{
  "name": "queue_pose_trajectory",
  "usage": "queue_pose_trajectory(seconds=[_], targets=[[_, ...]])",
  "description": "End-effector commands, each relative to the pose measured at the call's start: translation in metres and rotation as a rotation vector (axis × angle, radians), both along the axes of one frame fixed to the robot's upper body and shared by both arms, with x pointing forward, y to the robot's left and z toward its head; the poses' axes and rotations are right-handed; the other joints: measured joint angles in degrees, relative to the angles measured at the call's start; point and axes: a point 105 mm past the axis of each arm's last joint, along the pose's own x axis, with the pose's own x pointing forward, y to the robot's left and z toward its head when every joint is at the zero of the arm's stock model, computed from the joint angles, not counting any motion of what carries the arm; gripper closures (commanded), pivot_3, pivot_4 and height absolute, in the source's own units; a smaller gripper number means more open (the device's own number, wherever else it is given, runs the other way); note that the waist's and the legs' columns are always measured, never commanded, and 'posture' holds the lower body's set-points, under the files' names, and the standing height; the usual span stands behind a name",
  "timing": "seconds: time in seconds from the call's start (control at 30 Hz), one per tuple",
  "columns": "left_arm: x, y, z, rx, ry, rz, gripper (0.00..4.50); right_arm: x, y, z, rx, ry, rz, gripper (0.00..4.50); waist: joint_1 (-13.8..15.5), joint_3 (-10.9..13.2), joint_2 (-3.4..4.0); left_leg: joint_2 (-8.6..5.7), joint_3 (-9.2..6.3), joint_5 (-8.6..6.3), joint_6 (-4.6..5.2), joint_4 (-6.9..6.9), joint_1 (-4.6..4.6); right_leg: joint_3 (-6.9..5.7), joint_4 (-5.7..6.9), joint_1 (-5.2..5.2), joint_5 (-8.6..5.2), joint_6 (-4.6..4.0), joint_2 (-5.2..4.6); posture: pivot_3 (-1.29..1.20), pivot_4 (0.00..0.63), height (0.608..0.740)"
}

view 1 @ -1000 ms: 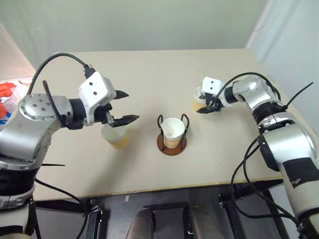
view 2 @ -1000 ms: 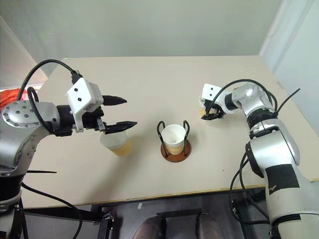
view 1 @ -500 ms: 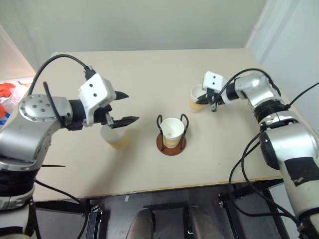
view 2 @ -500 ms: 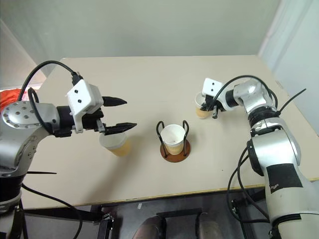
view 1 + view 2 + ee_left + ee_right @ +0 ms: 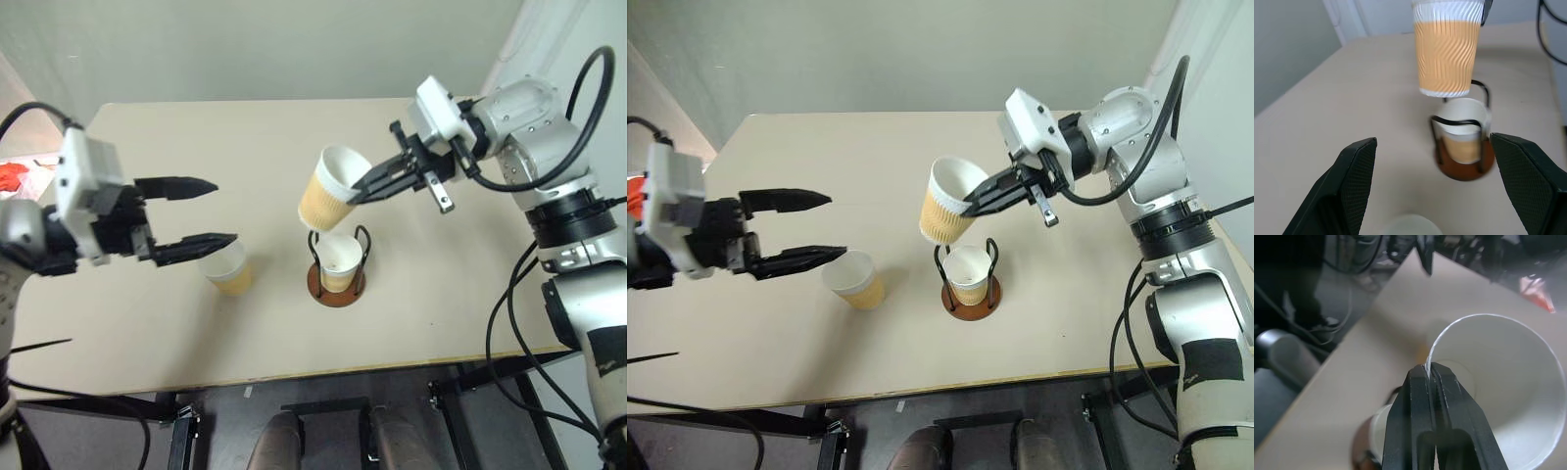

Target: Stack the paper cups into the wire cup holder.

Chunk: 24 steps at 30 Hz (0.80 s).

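My right gripper [image 5: 355, 192] is shut on the rim of a tan paper cup [image 5: 328, 191], pinching its white lip [image 5: 1426, 363] between the two fingers. The cup hangs tilted in the air just above the wire cup holder [image 5: 338, 279], which stands at the table's middle with another paper cup [image 5: 340, 257] seated inside its black loops. A third paper cup [image 5: 227, 269] stands upright on the table to the holder's left. My left gripper [image 5: 225, 211] is open, hovering above and just left of that cup, its fingers [image 5: 1359, 166] spread wide with nothing between them.
The beige table [image 5: 245, 127] has its front edge close below the holder and its right edge under my right arm. Something red [image 5: 12, 178] lies beyond the table's left edge.
My right gripper shut on the right-hand cup's rim, lifted it off the table and carried it left to above the holder. My left arm drew back to the left, still open.
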Motion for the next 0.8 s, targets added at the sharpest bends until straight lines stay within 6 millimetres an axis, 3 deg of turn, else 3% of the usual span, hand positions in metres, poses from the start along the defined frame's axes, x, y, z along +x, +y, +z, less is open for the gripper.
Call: queue_pose_trajectory(seconds=[0.03,0.4,0.8], targets=[[-0.015,0.005,0.006,0.004,0.0,-0.015,0.44,-0.01,0.003,0.0,-0.021,-0.025,0.047,4.44,-0.1,0.0,-0.01,0.01,0.0,0.03,0.01,0.0,0.03,0.0,0.03,0.0,0.0,0.0,0.0,0.0,0.15,0.74],[-0.031,0.009,0.005,-0.047,0.035,-0.008,0.44,-0.003,0.0,-0.017,-0.099,-0.048,0.022,4.44,-0.2,0.0,-0.03,0.03,0.02,0.26,0.09,-0.02,0.14,0.05,0.12,0.03,0.06,-0.11,0.03,0.0,0.15,0.74],[-0.035,0.011,0.003,-0.042,0.037,0.023,0.44,0.013,-0.005,-0.036,-0.152,-0.07,-0.025,4.44,-0.2,0.0,-0.04,0.04,0.01,0.2,0.05,-0.06,0.13,0.04,0.1,0.0,0.06,-0.11,0.03,0.0,0.15,0.74]])
